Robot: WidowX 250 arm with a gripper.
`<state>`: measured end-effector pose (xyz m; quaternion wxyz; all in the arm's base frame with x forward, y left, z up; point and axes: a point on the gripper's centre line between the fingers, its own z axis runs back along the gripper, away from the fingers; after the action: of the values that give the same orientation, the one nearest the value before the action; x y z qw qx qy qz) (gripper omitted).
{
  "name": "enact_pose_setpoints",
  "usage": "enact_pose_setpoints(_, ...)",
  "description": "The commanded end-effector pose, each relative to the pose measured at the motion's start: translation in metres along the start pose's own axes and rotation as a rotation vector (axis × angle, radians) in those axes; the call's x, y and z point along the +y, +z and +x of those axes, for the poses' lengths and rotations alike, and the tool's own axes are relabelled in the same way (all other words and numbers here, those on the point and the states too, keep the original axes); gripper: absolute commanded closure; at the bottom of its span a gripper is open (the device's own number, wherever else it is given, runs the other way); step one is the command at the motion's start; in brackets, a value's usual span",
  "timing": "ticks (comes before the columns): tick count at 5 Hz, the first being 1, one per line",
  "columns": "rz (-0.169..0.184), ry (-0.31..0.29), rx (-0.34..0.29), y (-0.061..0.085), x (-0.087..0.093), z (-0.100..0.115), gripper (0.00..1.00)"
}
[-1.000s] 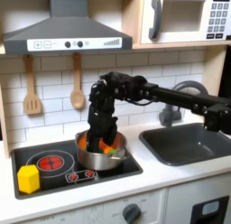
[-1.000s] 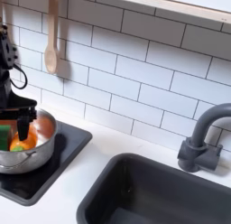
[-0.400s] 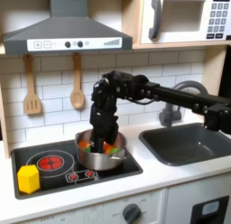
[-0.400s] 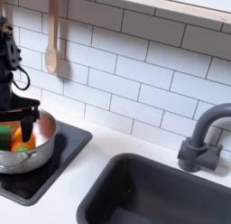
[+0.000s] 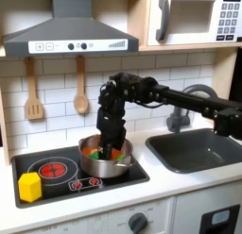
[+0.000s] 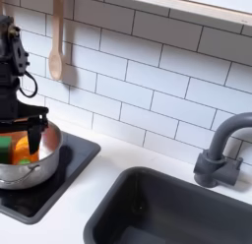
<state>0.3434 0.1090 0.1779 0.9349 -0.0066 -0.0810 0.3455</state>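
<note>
Steel pot (image 5: 102, 160) under pincer (image 5: 111, 143), opening unclear.

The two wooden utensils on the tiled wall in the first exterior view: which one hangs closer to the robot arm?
The wooden spoon, with its oval bowl, hangs closer to the arm; the slotted wooden spatula hangs farther to the first exterior view's left.

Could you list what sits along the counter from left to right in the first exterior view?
Yellow block → red burner ring → metal pot with the gripper lowered into it → dark sink.
</note>
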Motion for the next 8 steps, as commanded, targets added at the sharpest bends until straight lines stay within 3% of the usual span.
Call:
enact_pose_setpoints(1,0.011,0.009,-0.029,0.001,0.007,0.005,0.0)
enact_pose_setpoints(3,0.025,-0.02,-0.037,-0.001,0.01,0.012,0.0)
enact_pose_setpoints(5,0.014,-0.02,-0.06,0.003,0.013,0.019,0.0)
enact_pose_setpoints(6,0.025,-0.012,-0.048,-0.002,0.018,0.017,0.0)
enact_pose_setpoints(7,-0.006,-0.004,-0.058,-0.002,0.014,0.019,0.0)
enact_pose_setpoints(8,-0.011,0.011,-0.049,-0.006,0.014,0.017,0.0)
